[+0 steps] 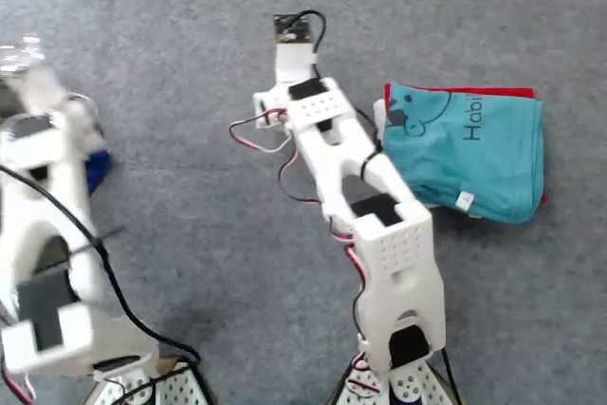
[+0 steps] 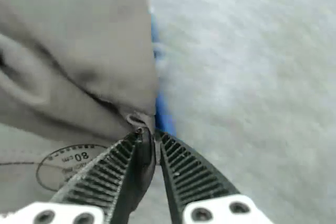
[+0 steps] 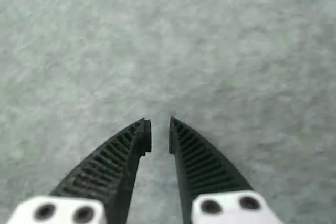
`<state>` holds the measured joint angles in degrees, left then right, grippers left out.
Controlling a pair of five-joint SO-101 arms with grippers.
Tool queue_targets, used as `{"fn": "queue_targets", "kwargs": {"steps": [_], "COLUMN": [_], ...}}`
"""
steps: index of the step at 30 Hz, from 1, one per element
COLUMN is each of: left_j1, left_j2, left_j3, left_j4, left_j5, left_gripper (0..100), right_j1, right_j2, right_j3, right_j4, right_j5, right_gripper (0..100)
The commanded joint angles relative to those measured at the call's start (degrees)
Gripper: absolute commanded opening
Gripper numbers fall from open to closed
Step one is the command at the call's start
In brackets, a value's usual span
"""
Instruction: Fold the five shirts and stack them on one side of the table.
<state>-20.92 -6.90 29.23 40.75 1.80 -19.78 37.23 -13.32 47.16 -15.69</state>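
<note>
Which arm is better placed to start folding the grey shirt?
Left, probably. The left gripper is shut on an edge of the grey shirt. The right gripper is open over the table, holding nothing.

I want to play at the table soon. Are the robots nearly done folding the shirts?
Not yet. Done: a folded teal shirt lies on a red shirt at one side. In hand: the left gripper pinches a grey shirt, with blue cloth at its edge. Left: fold and stack those.
</note>
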Motion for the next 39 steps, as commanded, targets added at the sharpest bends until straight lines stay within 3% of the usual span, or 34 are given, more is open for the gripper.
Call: {"fn": "queue_targets", "kwargs": {"steps": [1, 8, 14, 17, 20, 27, 33, 35, 39], "left_j1": [8.84, 19.65, 29.14, 31.08, 32.04, 46.73, 48.66, 50.33, 51.21], "left_j2": [-8.62, -16.88, -21.80, -25.85, -34.11, -54.59, -58.73, -58.73, -58.73], "left_j3": [9.89, 15.16, 15.25, 16.75, 20.88, 30.73, 28.26, 25.98, 24.13], "left_j4": [-4.92, 0.09, 8.35, 9.67, 9.05, 9.58, 13.80, 16.44, 19.96], "left_j5": [-2.46, -5.19, -5.19, -0.53, 1.14, -4.22, -3.96, -3.87, 0.70], "left_gripper": [3, 3, 3, 3, 3, 3, 3, 6, 23], "right_j1": [3.16, 10.64, 11.08, 11.96, 13.27, 15.56, 15.12, 15.12, 14.68], "right_j2": [-0.40, -0.40, -0.40, -0.40, -0.40, -0.40, -0.31, -0.31, -0.31], "right_j3": [-4.26, -3.82, -3.82, -4.09, -4.26, -5.32, -5.32, -5.32, -5.23], "right_j4": [-0.97, -4.48, -4.84, -4.84, -4.92, -4.92, -4.92, -4.92, -4.92], "right_j5": [-0.62, -0.62, -0.62, -0.62, -0.62, -0.70, -0.70, -0.70, -0.70], "right_gripper": [7.5, 7.5, 7.5, 7.6, 7.7, 7.7, 7.7, 7.7, 7.7]}}
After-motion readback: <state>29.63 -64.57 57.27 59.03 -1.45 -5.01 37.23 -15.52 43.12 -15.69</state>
